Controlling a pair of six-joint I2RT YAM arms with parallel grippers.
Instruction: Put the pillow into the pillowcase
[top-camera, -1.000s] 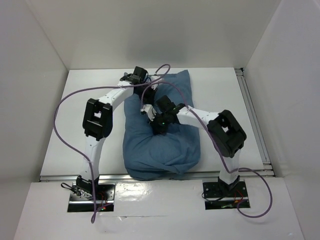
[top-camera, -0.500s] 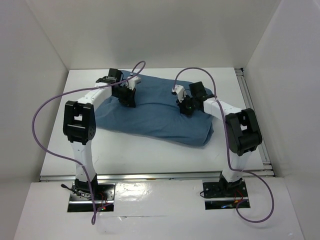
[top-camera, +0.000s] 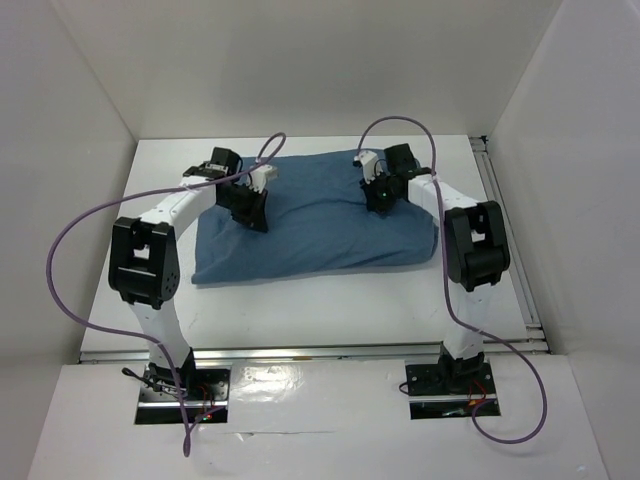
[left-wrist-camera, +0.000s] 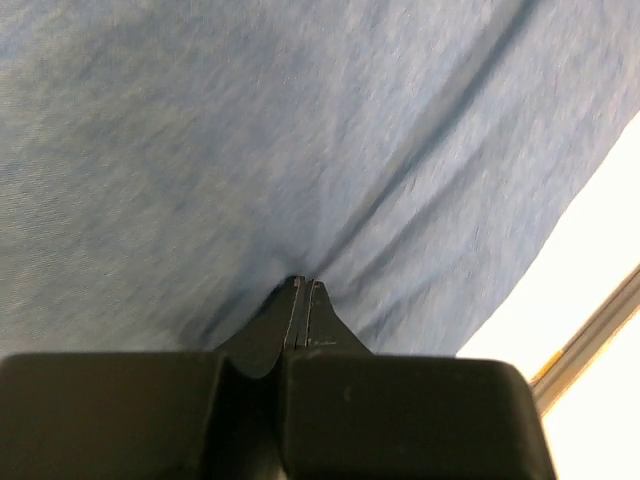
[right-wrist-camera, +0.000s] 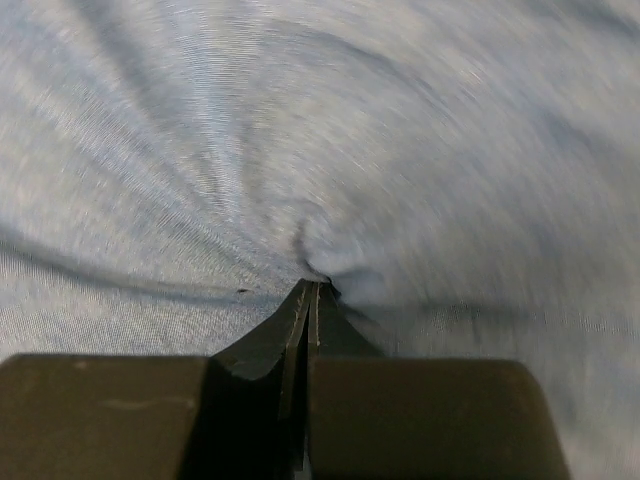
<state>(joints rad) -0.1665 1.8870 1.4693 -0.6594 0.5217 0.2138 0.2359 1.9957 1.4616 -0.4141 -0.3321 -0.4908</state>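
Observation:
The denim-blue pillowcase lies plump and lengthwise across the far half of the white table. The pillow is hidden; no cream fabric shows in any view. My left gripper is at the case's far left part, jaws shut with cloth creases converging at its tip. My right gripper is at the case's far right part, jaws shut with the blue cloth puckered at its tip. Blue cloth fills both wrist views.
White walls enclose the table on three sides. A metal rail runs along the table's right edge and another along its front edge shows in the left wrist view. Purple cables loop from both arms. Bare table lies in front of the case.
The pillowcase has swung from lying near-to-far, bunched, to lying spread left-to-right at the back. Both arms moved apart, the right one also toward the far side with it.

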